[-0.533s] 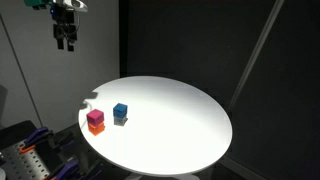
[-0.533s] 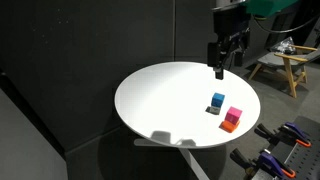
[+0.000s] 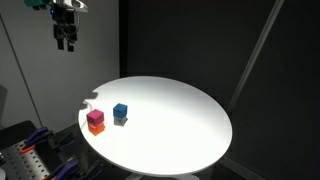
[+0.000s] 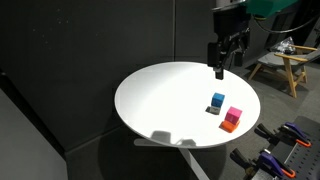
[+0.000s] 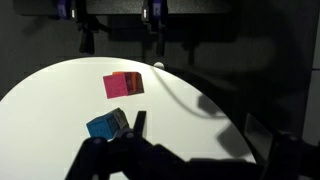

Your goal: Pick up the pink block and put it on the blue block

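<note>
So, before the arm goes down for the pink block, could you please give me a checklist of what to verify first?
1. Gripper empty, jaws apart: ok.
2. Pink block reachable from above: ok; it sits on top of the orange block with nothing over it.
3. Top of the blue block bare: ok.
4. Blue block apart from the pink-orange stack: ok, a gap shows in both exterior views.
5. Gripper lined up over the pink block: not ok; it hangs high and off to the side of the white round table.
6. Pink block squarely centred on the orange block: cannot tell.
</note>
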